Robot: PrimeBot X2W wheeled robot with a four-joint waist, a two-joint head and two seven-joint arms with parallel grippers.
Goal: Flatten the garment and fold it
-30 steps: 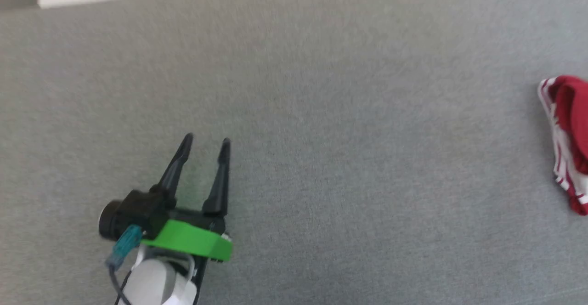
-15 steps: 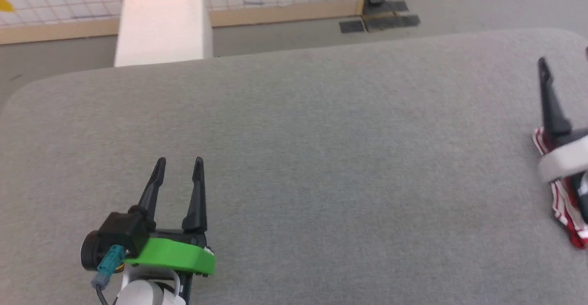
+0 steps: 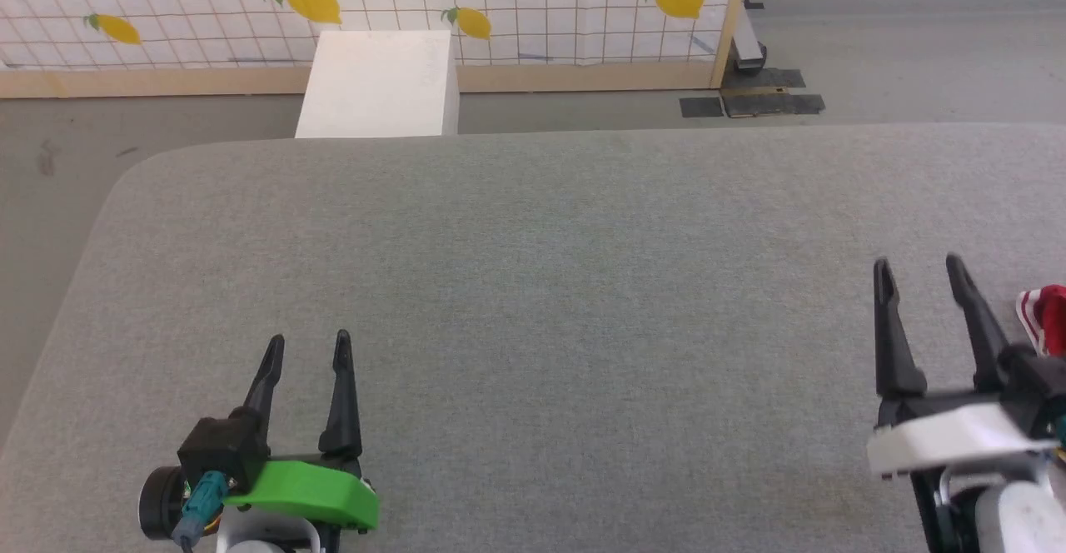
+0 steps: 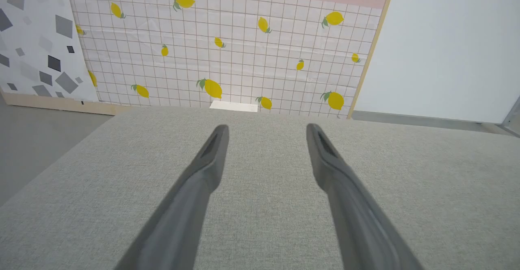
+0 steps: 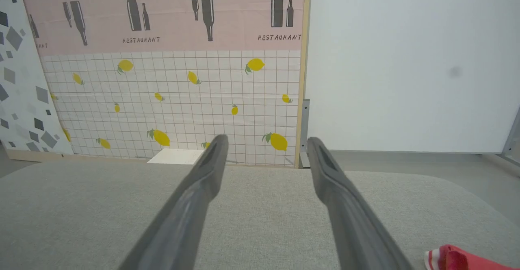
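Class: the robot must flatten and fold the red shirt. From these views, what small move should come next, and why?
Probably shift the right gripper toward its right, over the garment. Both it and the left gripper hang open and empty above the grey table, and the garment lies bunched just right of that gripper.

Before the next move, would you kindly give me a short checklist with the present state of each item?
1. Left gripper jaws open, nothing between them: ok.
2. Right gripper jaws open, nothing between them: ok.
3. Garment grasped: not ok; it lies on the grey surface, to the right of the right gripper.
4. Garment wholly in the head view: not ok; the right edge cuts it off.
5. Garment flat: cannot tell overall; the visible part looks bunched.
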